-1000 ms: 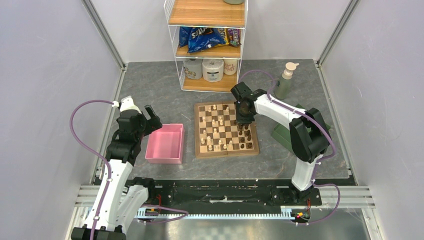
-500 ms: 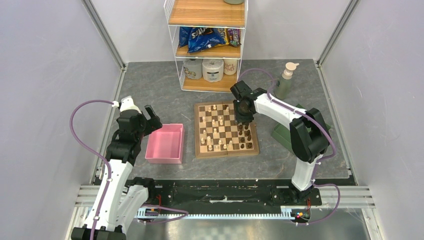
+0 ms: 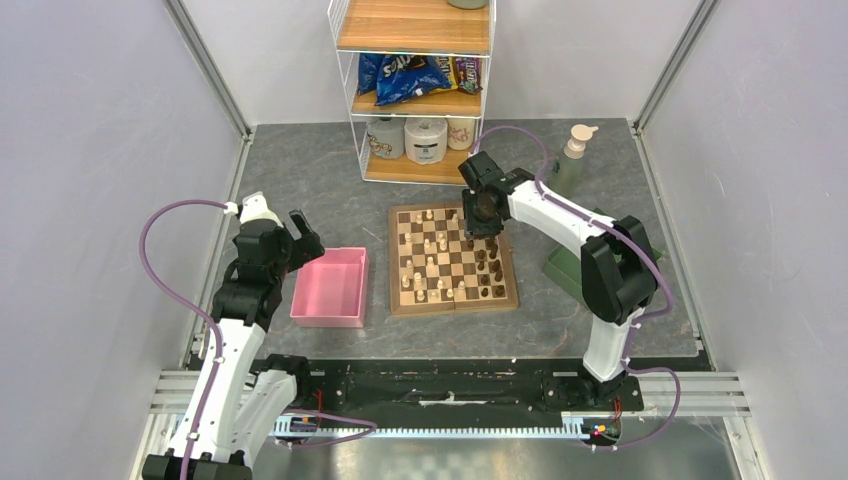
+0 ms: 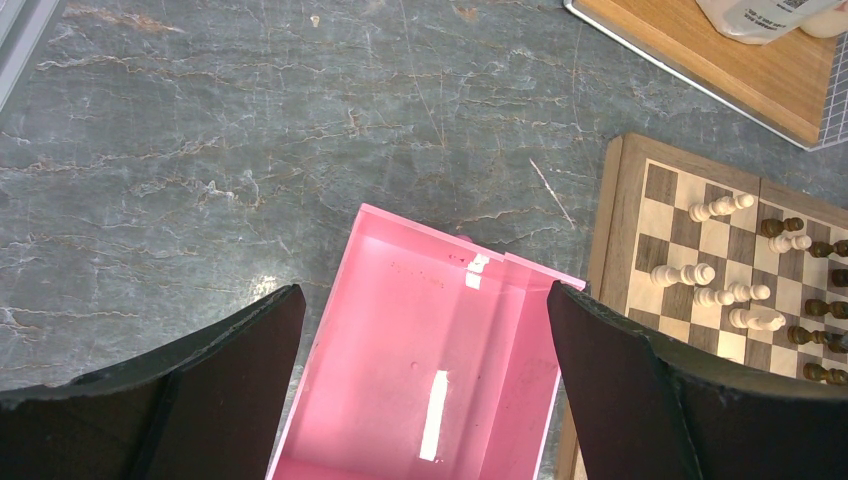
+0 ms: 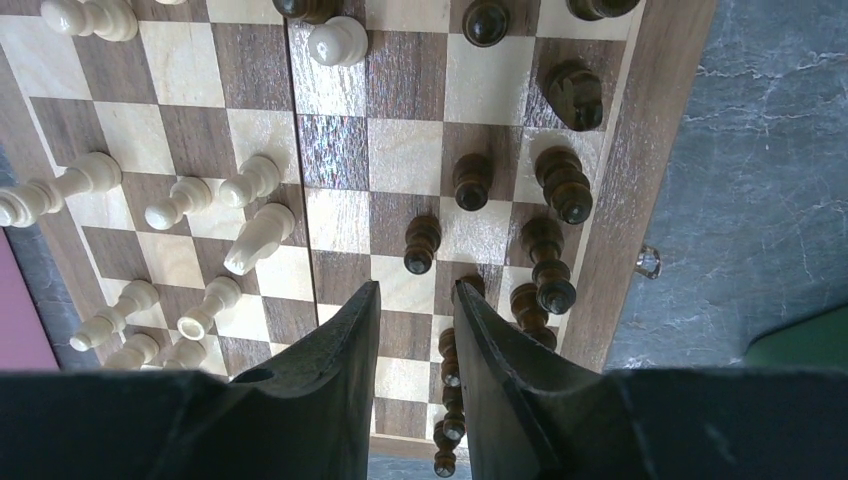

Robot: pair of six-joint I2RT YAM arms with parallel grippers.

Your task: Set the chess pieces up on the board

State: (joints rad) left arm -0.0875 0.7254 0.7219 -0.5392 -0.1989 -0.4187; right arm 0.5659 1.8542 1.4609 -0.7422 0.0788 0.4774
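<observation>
Board (image 3: pixel 450 308) lies flat mid-table, slightly toward the right edge. The chess pieces (image 3: pixel 432 262) on it are split, cream ones over its left half and dark ones crowded along its right border. Right tool (image 5: pixel 415 290) hangs over the board's far right part, fingers narrowly parted with bare squares showing between them and nothing pinched, dark pieces just beside one finger. Left tool (image 4: pixel 425 295) is spread wide above the pink tray (image 3: pixel 326 318) near the table's left edge, with bare table (image 3: pixel 330 190) open toward the far edge.
</observation>
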